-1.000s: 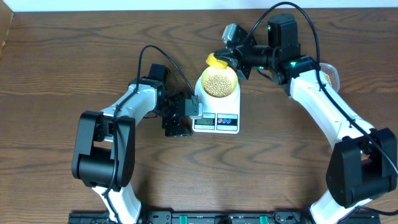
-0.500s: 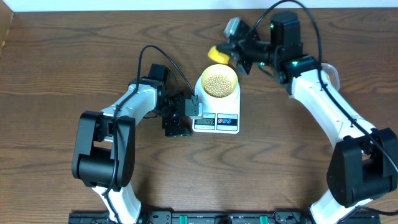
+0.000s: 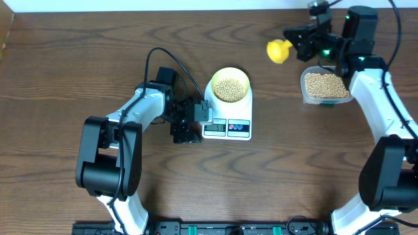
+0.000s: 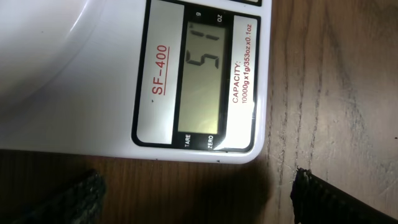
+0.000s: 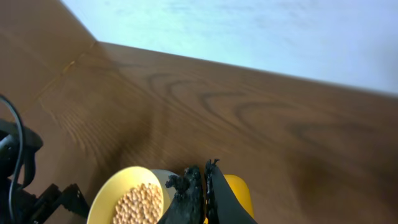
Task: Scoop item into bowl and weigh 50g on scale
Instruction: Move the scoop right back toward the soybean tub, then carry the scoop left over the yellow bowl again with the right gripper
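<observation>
Beans [image 3: 230,87] sit heaped in the bowl [image 3: 230,70] on the scale [image 3: 247,111], and the display [image 4: 205,81] reads roughly 51, so basically on target. Left gripper [image 3: 192,123] rests wide open beside it, probably to read that number. Right gripper [image 3: 292,47] pinches the yellow scoop [image 3: 279,50], lifted near the clear tub [image 3: 324,100]. Brown wood table [image 3: 65,65], pale wall [image 5: 249,25].

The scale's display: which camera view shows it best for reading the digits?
The left wrist view. There the scale's display fills much of the frame, and its digits look like 51. The overhead view shows it much smaller, its digits just readable. The right wrist view does not show it.
</observation>
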